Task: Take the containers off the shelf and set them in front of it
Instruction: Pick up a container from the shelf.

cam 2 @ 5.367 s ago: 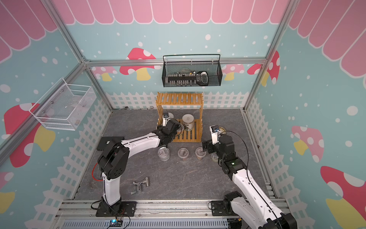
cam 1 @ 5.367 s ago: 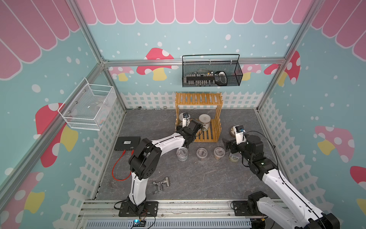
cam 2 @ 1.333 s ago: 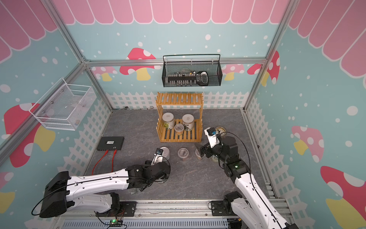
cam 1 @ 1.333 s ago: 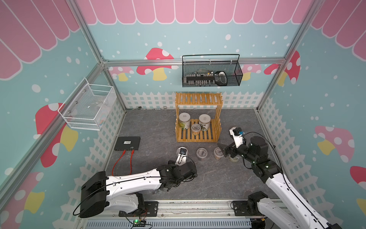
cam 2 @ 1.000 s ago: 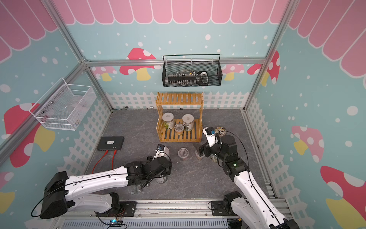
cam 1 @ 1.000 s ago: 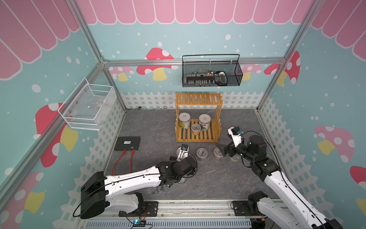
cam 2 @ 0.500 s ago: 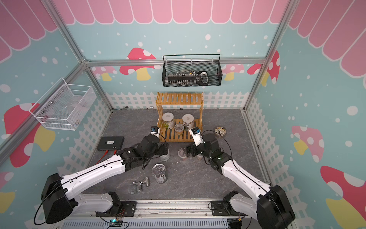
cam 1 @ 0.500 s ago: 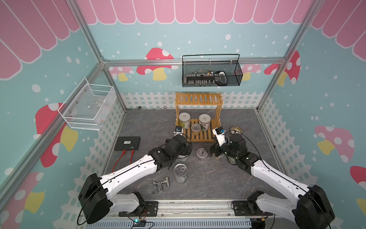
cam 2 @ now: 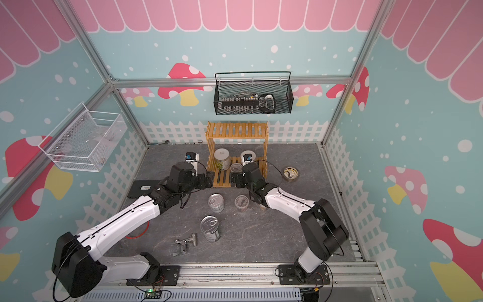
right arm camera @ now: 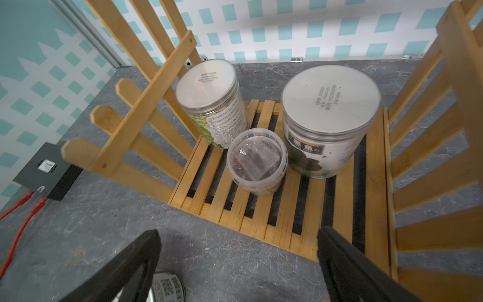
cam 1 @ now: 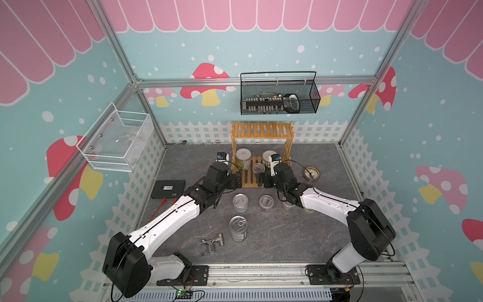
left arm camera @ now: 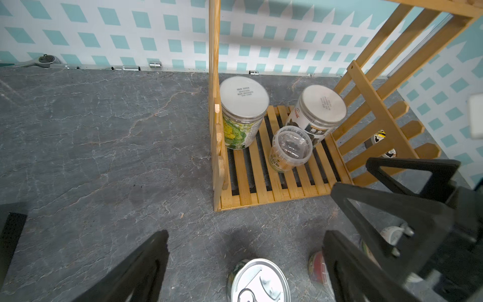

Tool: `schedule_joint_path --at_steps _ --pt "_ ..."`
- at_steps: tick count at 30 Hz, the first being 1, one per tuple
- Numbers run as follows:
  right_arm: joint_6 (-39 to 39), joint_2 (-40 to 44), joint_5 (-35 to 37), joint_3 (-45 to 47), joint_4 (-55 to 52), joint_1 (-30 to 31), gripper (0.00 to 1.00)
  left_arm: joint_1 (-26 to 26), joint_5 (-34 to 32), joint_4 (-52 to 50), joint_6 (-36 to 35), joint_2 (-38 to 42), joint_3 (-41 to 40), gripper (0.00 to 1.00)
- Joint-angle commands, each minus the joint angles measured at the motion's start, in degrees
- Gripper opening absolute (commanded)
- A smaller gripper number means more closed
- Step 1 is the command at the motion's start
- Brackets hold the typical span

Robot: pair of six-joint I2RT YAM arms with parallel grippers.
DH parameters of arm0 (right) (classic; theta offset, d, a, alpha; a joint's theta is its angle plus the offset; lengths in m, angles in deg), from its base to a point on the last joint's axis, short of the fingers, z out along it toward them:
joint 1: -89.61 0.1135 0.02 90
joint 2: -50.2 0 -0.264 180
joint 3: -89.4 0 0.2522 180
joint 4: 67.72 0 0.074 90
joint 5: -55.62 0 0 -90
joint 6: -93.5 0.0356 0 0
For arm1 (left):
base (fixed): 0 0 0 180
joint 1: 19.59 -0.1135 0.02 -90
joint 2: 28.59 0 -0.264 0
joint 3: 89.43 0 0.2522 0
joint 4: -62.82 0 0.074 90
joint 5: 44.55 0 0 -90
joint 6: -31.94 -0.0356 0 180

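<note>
The bamboo shelf [cam 1: 262,130] stands against the white fence at the back of the gray floor. 3 of the containers are on its lower tier. A white-lidded jar with a green label [left arm camera: 244,104] is at the back left, and a white-lidded jar with a dark label [left arm camera: 320,109] is at the back right. A small clear tub [left arm camera: 291,146] sits just in front of them, between the 2.

The other containers are on the floor in front of the shelf. A tin can [cam 1: 240,202] and a clear jar [cam 1: 266,202] stand upright side by side. A further jar [cam 1: 287,207] peeks out from under the right arm, and what else is under there I cannot make out. A second tin can [cam 1: 238,230] stands upright nearer the robot's bases, close to a metal tap fitting [cam 1: 213,241].

Both arms reach toward the front edge of the lower tier. The left gripper [cam 1: 238,181] is at the shelf's front left corner, its jaws spread wide with nothing between them. The right gripper [cam 1: 259,180] is near it, toward the front right of the shelf, its jaws also wide apart and empty, pointed at the 3 containers on the tier. Neither touches a container.

A tape roll [cam 1: 311,174] lies flat on the floor to the right of the shelf.
</note>
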Motion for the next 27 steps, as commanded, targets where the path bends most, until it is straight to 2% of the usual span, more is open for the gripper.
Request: schedule_joint_path --at_steps 1,14,27 --pt "1.97 -4.82 5.93 -4.44 -2.90 0.58 0.98 -1.03 3.00 1.69 -1.33 -0.35 1.09 0.96" --pt "3.02 -19.99 10.17 -18.08 -7.53 1.12 0.96 -3.55 6.77 1.95 -1.67 1.82 -1.77 0.96" --pt "3.40 -26.15 11.22 -24.82 -9.01 1.14 0.91 -4.65 8.14 1.95 -2.64 2.26 -2.28 0.96"
